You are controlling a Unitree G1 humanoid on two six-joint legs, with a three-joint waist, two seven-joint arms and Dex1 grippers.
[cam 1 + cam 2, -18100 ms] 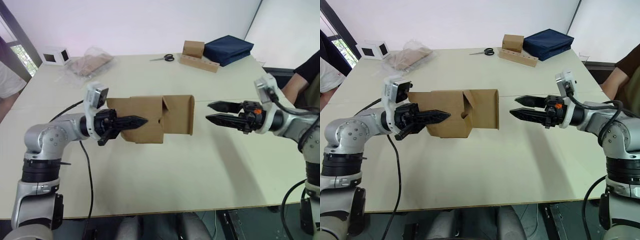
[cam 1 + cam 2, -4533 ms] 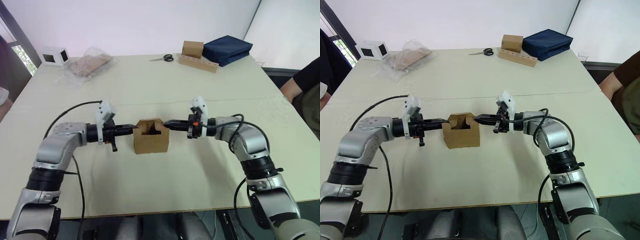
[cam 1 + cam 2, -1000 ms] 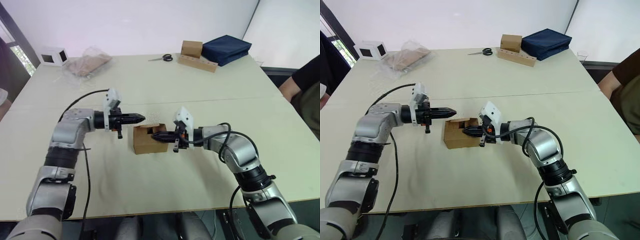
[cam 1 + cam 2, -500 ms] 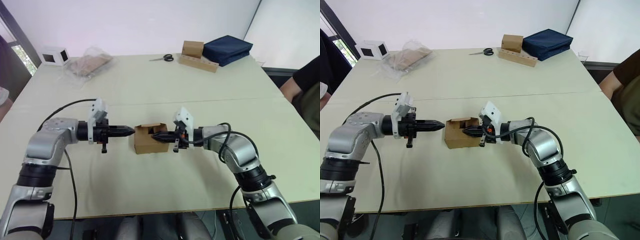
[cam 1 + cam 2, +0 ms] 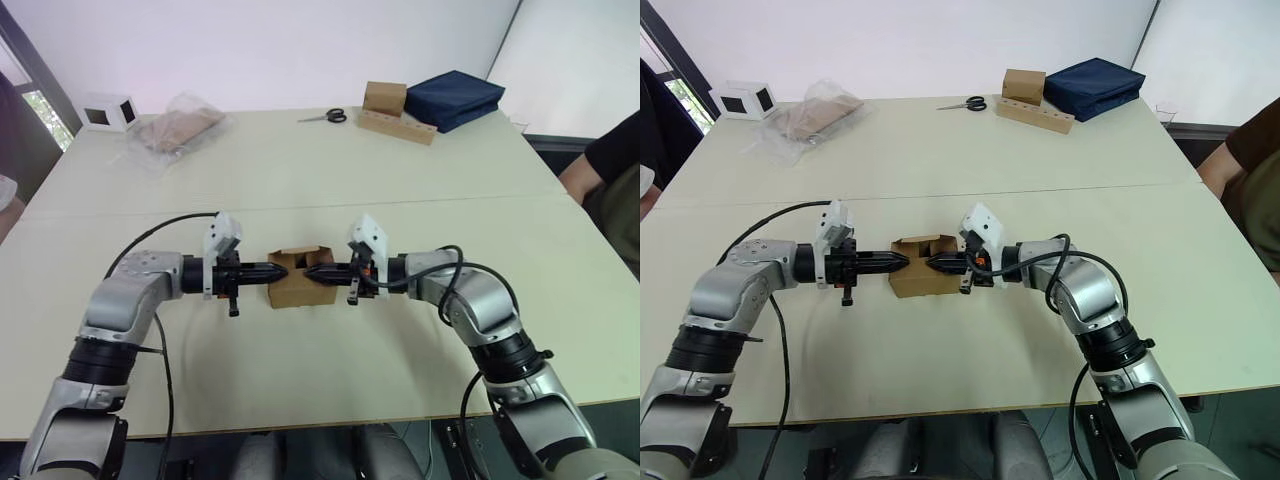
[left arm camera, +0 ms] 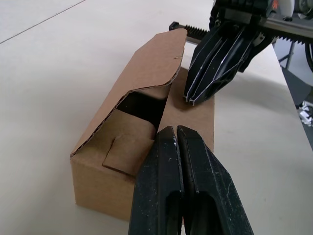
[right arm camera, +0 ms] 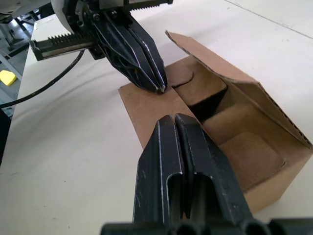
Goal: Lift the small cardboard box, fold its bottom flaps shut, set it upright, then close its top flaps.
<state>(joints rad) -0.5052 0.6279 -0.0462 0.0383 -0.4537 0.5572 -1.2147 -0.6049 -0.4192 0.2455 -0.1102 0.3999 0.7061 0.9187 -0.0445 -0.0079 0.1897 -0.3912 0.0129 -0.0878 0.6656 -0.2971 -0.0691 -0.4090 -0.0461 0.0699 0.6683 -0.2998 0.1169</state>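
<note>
Right now the small cardboard box (image 5: 300,279) sits upright on the pale table (image 5: 320,370), caught between the two grippers, which point at each other from either side. The left gripper (image 5: 281,271) has its two black fingers pressed flat together, no gap between them, and their tip lies on the near top flap at the box's left edge. The right gripper (image 5: 309,271) comes in from the opposite side, its fingers likewise pinched together on nothing, and its tip rests on that same near flap, just short of the left gripper's tip. From the left wrist the two tips look close but apart, both bearing on the flat brown flap (image 6: 188,110). Beyond the fingertips the far top flap (image 7: 230,83) stands tilted up rather than lying down, and a dark opening shows beneath it, with the end flaps folded down inside. So the top is only partly shut: near flap down, far flap raised.

Farther out past the grippers, well away across the table, a pair of scissors (image 5: 326,116) lies near the far edge, with a brown box on a long tan strip (image 5: 395,112) and a folded dark blue cloth bag (image 5: 455,98) off towards the right gripper's side. Off towards the left gripper's side lie a crumpled clear plastic bag (image 5: 178,125) and a white box with dark windows (image 5: 107,112). A person's arm (image 5: 590,170) shows at the table's right edge.
</note>
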